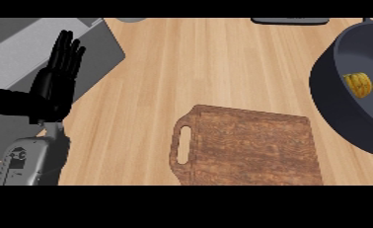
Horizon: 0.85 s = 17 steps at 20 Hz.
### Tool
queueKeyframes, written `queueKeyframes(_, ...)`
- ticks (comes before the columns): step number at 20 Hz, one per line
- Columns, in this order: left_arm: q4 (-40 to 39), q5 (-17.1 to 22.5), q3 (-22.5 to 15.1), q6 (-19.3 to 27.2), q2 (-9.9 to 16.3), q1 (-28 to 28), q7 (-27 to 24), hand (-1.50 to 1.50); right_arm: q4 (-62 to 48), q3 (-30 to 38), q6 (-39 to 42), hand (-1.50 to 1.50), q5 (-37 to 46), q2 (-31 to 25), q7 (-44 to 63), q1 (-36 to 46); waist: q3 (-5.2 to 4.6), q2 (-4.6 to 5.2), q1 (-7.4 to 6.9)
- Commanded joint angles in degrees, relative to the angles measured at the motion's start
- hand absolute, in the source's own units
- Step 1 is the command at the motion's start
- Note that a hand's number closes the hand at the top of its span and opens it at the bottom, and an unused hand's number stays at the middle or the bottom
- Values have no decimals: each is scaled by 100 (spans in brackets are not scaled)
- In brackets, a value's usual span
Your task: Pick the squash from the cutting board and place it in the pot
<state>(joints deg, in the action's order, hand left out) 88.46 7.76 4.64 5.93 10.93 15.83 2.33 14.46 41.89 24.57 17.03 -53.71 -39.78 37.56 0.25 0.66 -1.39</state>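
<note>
A yellow ribbed squash [357, 84] lies inside the dark pot [329, 81] at the right edge of the head view. The brown wooden cutting board [247, 146], with a handle slot on its left, lies bare at the lower middle of the counter. My left hand [58, 78] rests at the left edge, fingers straight and pointing up, holding nothing. My right hand does not show in this view.
A grey sink area [44, 49] fills the upper left corner beside the wooden counter [204, 59]. A dark flat object [287, 20] and a grey round object [131, 19] peek in at the top edge.
</note>
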Motion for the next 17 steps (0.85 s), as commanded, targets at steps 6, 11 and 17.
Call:
queueKeyframes(6, 71, 63, 33, -28, -7, 36, 70, 0, -383, 502, 713, -150, -492, -673, -524, -562, 27, 29, -9)
queueKeyframes(11, 58, -61, -25, -52, -9, -108, -153, 0, -382, 519, 619, -150, -531, -621, -586, -763, 42, 60, -67)
queueKeyframes(17, 75, 13, 50, 0, 17, 49, 78, 0, -354, 582, 903, -150, -627, -982, -476, -978, 64, 59, -13)
